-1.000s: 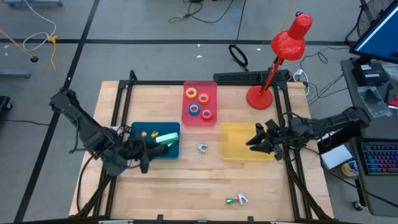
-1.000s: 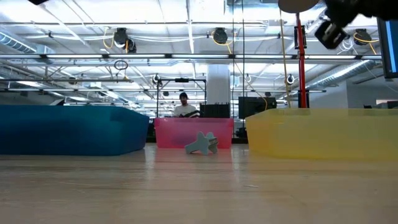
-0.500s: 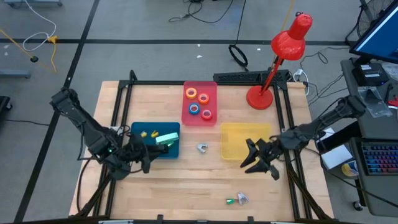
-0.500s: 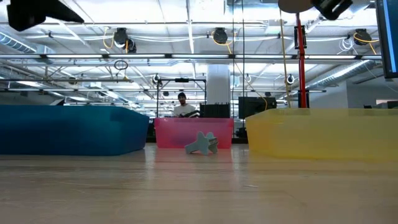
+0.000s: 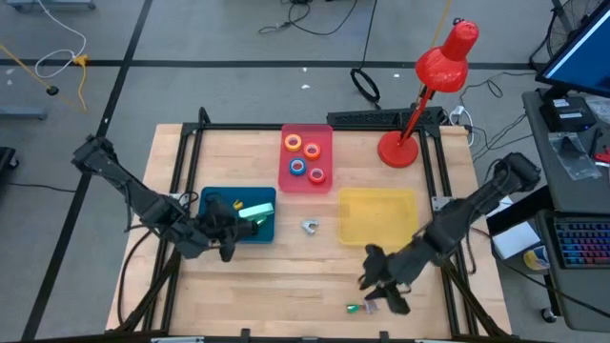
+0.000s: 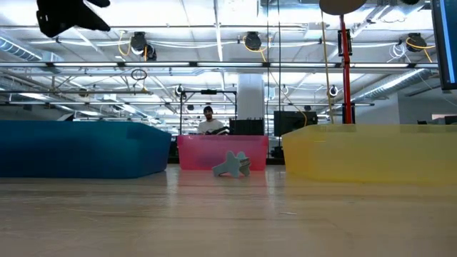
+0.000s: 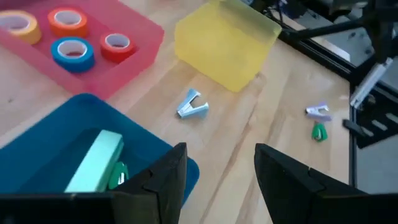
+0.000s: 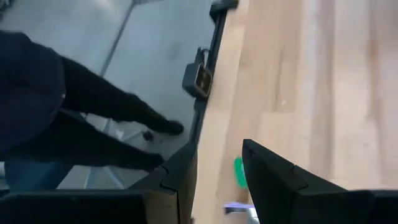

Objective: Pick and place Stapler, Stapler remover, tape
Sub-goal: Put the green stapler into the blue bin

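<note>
A: From above, where is the right end effector (image 5: pixel 376 286)?
B: Over the worktop (image 5: pixel 286 276)'s near edge, just beside two small staple removers (image 5: pixel 365 306); tape (image 5: pixel 303 157) sits far off in the pink tray (image 5: pixel 325 134).

A: Left wrist view?
B: Left end effector (image 7: pixel 217 168) open, empty, another staple remover (image 7: pixel 191 104) ahead.

A: Right wrist?
B: Fingers (image 8: pixel 273 180) apart, seemingly empty.

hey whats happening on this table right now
A two-arm robot is sorting desk items into trays. The right gripper, open and empty, hangs over two small staple removers near the table's front edge, probably about to pick one. The left gripper waits, open, by the blue tray, which holds a green stapler. Four tape rolls sit in the pink tray; the yellow tray is empty. Another staple remover lies between the trays.
</note>
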Available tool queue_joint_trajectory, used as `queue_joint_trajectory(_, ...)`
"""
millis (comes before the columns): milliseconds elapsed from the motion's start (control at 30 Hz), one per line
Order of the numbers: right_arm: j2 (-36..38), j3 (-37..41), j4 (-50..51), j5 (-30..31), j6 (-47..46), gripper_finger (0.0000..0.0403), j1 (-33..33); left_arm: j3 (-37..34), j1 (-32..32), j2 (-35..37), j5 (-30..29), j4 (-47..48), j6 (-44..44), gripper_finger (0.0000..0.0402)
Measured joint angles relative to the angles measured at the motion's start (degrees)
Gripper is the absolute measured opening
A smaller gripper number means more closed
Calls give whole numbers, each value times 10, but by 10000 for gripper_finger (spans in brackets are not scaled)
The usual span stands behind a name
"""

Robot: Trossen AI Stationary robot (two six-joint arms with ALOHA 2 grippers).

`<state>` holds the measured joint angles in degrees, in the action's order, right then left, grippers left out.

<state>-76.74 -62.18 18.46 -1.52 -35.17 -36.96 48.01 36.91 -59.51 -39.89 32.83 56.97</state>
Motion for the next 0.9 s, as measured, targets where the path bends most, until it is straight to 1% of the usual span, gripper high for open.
queue_joint_trajectory(233, -106, -79, 17, 0, -55, 123, -33, -9, 6, 39, 9, -7, -65, 189)
queue_joint_trajectory(433, -173, -125, 21, -2, -90, 123, -41, -99, 24, 83, 23, -119, -101, 189)
queue_joint_trajectory(533, -194, -140, 47, -1, -109, 123, -40, -141, 32, 110, 29, -151, -115, 189)
queue_joint_trajectory(700, -216, -142, 74, -2, -146, 123, -40, -183, 30, 169, 30, -147, -126, 189)
queue_joint_trajectory(900, -229, -142, 81, -2, -162, 123, -37, -222, 13, 254, 30, -147, -171, 189)
